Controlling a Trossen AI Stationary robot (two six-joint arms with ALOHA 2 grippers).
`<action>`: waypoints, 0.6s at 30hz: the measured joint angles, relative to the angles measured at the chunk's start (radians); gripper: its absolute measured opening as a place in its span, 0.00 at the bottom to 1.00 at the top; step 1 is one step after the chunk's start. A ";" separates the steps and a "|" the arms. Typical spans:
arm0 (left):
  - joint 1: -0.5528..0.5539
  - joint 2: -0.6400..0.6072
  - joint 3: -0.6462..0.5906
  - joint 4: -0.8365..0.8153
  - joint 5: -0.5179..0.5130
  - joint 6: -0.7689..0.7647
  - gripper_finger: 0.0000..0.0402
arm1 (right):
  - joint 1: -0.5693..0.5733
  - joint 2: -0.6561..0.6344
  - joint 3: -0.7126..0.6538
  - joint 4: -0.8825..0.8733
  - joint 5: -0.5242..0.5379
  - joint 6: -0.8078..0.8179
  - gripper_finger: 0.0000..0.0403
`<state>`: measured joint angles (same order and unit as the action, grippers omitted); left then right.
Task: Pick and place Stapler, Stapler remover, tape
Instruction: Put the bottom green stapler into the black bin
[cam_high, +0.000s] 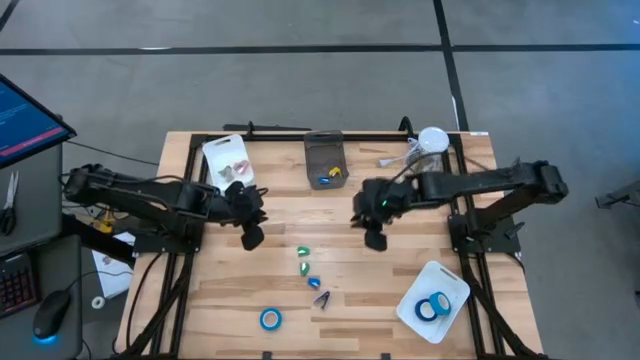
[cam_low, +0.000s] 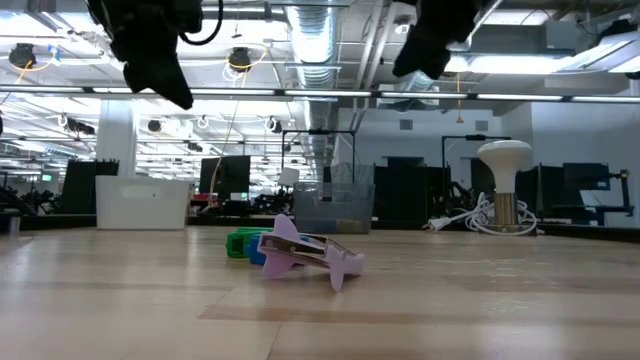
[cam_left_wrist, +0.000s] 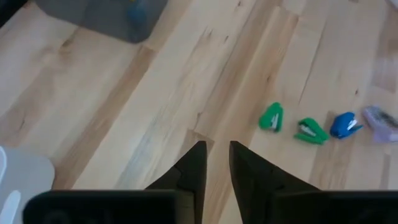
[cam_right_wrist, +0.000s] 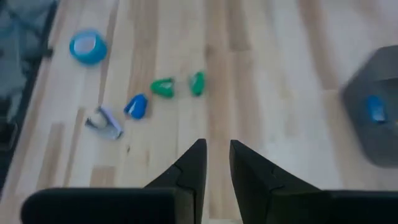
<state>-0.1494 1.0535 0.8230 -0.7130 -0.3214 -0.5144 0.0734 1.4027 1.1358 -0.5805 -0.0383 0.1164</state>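
In the middle of the wooden table lies a short row of small pieces: two green (cam_high: 303, 251) (cam_high: 303, 267), one blue (cam_high: 314, 282) and one lilac (cam_high: 322, 298); which are staplers and which removers, I cannot tell. One blue roll of tape (cam_high: 270, 319) lies flat near the front edge. More blue tape (cam_high: 433, 308) lies in a white tray (cam_high: 455, 285) at the front right. My left gripper (cam_high: 252, 237) hangs above the table left of the row, my right gripper (cam_high: 375, 240) to its right. Each has its fingers a narrow gap apart, with nothing between them (cam_left_wrist: 216, 149) (cam_right_wrist: 217, 149).
A grey bin (cam_high: 325, 160) with blue and yellow pieces stands at the far middle. A white tray (cam_high: 228, 160) lies at the far left. A white lamp-like stand (cam_high: 432, 140) with a cable is at the far right. Bare wood lies between the grippers and the row.
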 joint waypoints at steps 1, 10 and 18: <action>-0.003 0.000 0.000 -0.010 0.000 0.000 0.15 | 0.018 0.027 0.000 0.006 -0.001 -0.008 0.16; -0.003 0.000 0.000 -0.069 0.013 0.012 0.11 | 0.095 0.260 0.085 0.206 -0.018 0.011 0.16; -0.002 0.000 0.000 -0.080 0.005 0.140 0.10 | 0.096 0.454 0.333 0.093 -0.062 -0.048 0.16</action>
<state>-0.1517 1.0535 0.8227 -0.7925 -0.3168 -0.3742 0.1692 1.8566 1.4693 -0.4879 -0.1003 0.0684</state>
